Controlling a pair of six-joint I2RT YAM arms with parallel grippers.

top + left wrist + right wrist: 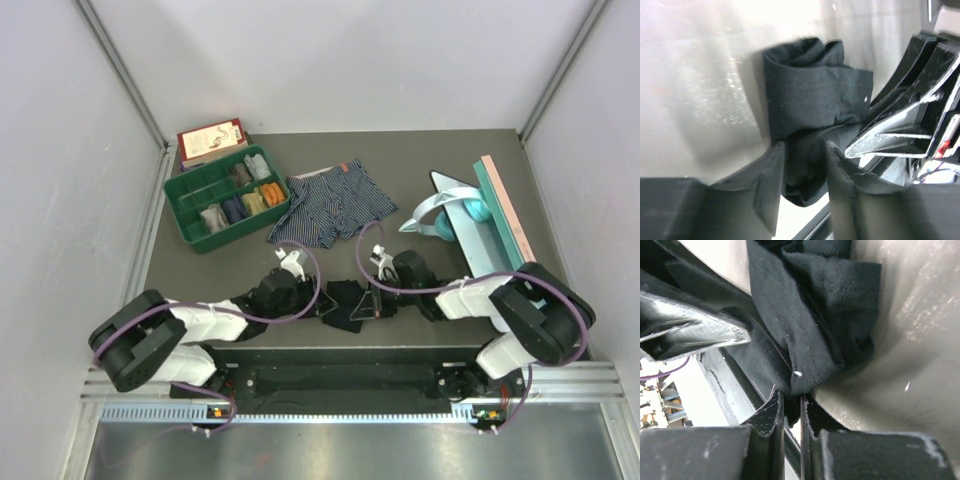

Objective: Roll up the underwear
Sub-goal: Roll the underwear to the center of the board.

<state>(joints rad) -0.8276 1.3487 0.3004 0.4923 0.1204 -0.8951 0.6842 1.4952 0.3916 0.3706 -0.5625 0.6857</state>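
The black underwear lies bunched and partly rolled near the table's front edge, between my two grippers. My left gripper is open over its left end; in the left wrist view the cloth fills the gap in the gripper. My right gripper is shut on its right end; in the right wrist view the gripper pinches a fold of the cloth. The blue striped underwear with the orange waistband lies flat farther back, untouched.
A green compartment tray with several rolled garments stands at the back left, a red book behind it. At the right lie a teal and white object and a pink-edged board. Grey walls close in both sides.
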